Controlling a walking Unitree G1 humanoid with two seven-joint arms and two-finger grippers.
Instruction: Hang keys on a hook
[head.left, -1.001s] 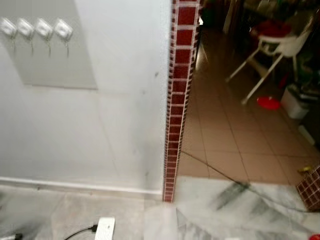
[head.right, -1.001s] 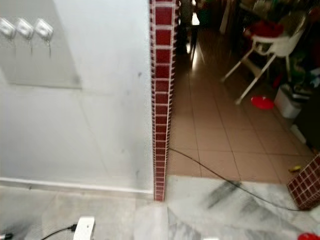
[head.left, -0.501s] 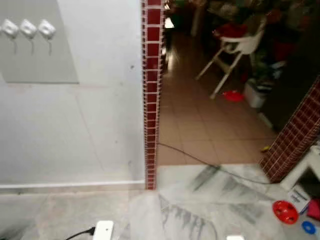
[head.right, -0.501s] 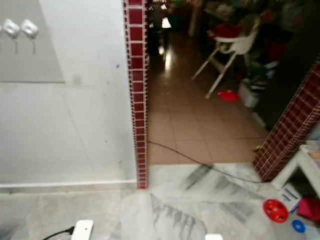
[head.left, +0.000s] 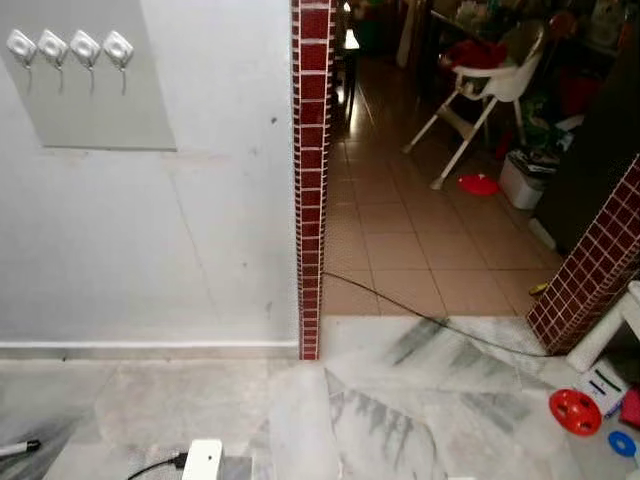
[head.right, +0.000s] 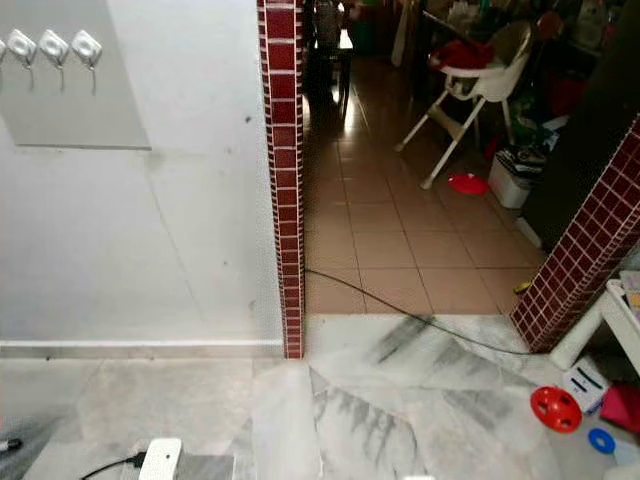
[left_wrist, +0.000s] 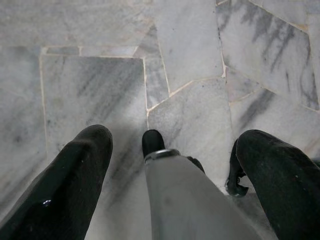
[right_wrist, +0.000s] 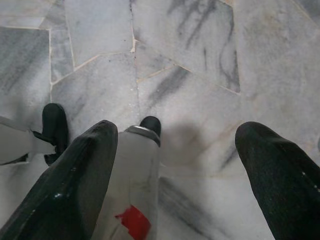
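Observation:
A row of white hooks (head.left: 70, 47) sits on a grey panel (head.left: 100, 110) high on the white wall at the left. Both arms hang low over the grey marble floor. My left gripper (left_wrist: 174, 137) is open, its black fingers (left_wrist: 75, 180) wide apart with nothing between them but my own leg and foot below. My right gripper (right_wrist: 179, 131) is open too, and its fingers (right_wrist: 280, 185) are spread above the marble with nothing held.
A red-tiled wall edge (head.left: 312, 180) ends the white wall. Beyond it are a brown tiled floor, a white high chair (head.left: 490, 80) and a red dish (head.left: 479, 184). A black cable (head.left: 430, 320) crosses the floor. Close by are a white part of my own left arm and a red toy (head.left: 575, 411).
The camera has swung back to the left and sharpened, so more of the hook row is in view. Nothing in the scene itself has moved.

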